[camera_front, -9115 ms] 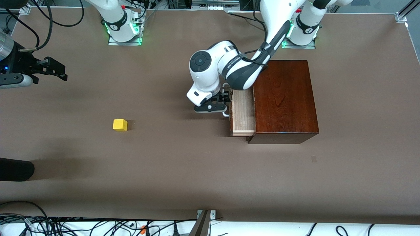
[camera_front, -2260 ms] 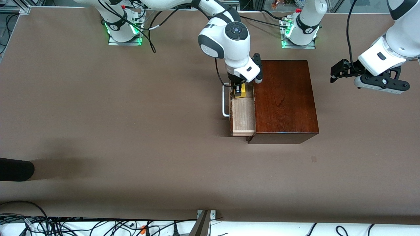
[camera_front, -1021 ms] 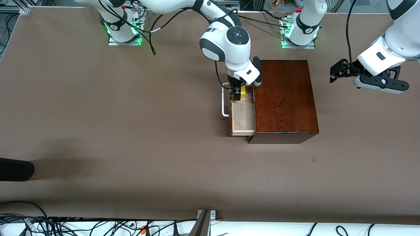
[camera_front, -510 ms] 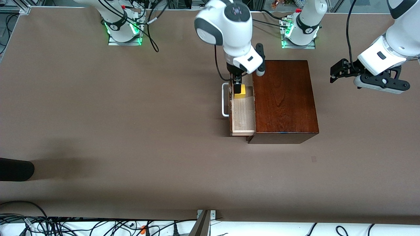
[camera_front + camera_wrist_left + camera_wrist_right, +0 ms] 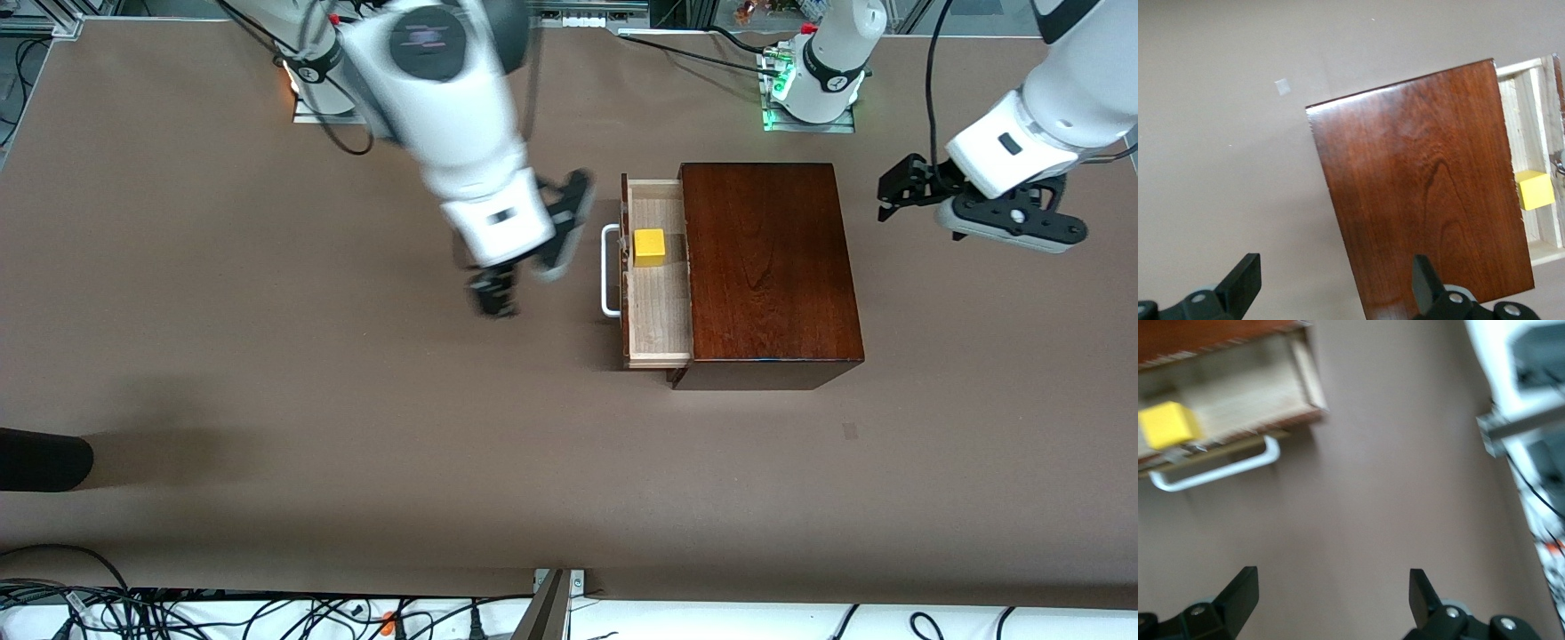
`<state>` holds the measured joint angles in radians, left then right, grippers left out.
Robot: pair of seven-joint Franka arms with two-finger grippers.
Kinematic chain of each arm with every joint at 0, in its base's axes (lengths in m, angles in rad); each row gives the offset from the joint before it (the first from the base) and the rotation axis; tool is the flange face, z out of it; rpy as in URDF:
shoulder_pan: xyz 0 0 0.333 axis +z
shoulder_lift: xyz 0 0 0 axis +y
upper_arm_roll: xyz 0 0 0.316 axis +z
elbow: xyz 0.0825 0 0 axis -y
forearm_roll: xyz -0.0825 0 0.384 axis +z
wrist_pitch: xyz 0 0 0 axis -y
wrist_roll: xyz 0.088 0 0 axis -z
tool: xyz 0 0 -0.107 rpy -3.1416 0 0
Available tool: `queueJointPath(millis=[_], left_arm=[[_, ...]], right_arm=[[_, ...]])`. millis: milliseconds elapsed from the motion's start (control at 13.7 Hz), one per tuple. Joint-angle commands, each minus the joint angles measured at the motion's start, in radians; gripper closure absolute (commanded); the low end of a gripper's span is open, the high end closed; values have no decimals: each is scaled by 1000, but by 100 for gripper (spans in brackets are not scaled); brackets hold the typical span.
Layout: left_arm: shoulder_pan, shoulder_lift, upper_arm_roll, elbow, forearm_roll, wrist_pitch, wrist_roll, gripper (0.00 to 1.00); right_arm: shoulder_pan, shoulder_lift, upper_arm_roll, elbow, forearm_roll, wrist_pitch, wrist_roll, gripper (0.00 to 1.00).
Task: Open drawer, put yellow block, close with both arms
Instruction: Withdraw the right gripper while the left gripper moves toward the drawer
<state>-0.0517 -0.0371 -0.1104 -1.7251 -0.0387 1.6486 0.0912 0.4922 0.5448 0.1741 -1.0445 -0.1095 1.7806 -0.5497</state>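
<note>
Front view: drawer (image 5: 659,302) pulled out of wooden box (image 5: 766,271), white handle (image 5: 608,271) toward right arm's end of table (image 5: 267,400). Yellow block (image 5: 649,247) sits in drawer, in the part farther from front cam. Right gripper (image 5: 494,293) over bare table beside handle, fingers spread, empty. Left gripper (image 5: 893,188) over table at left arm's end.
Left wrist view: left gripper (image 5: 1335,283) fingers apart, holding nothing; box (image 5: 1425,193), block (image 5: 1535,189) in drawer (image 5: 1531,107).
Right wrist view: right gripper (image 5: 1331,599) fingers wide, empty; block (image 5: 1168,424), handle (image 5: 1218,471).
</note>
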Motion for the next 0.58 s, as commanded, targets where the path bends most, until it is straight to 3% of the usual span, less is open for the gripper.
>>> queueJointPath(millis=[0,146,365,510], left_arm=[[-10,54,-40,48,-29,-53,28,0],[-16,107,-121,53,-27,-52,30,0],[-16,205,-230,108,-26,-41,99,0],[-20,287,-259,182,-29,-39,206,0]], right_arm=[[-133,-69,12,-20,65,-119,13,0],[-199,-109,-49,-37,109,-135,14,0],[-225,-241,-168,-204,198,-133,65,0],[-266,-307,-183,-299,202,-133,88,0]])
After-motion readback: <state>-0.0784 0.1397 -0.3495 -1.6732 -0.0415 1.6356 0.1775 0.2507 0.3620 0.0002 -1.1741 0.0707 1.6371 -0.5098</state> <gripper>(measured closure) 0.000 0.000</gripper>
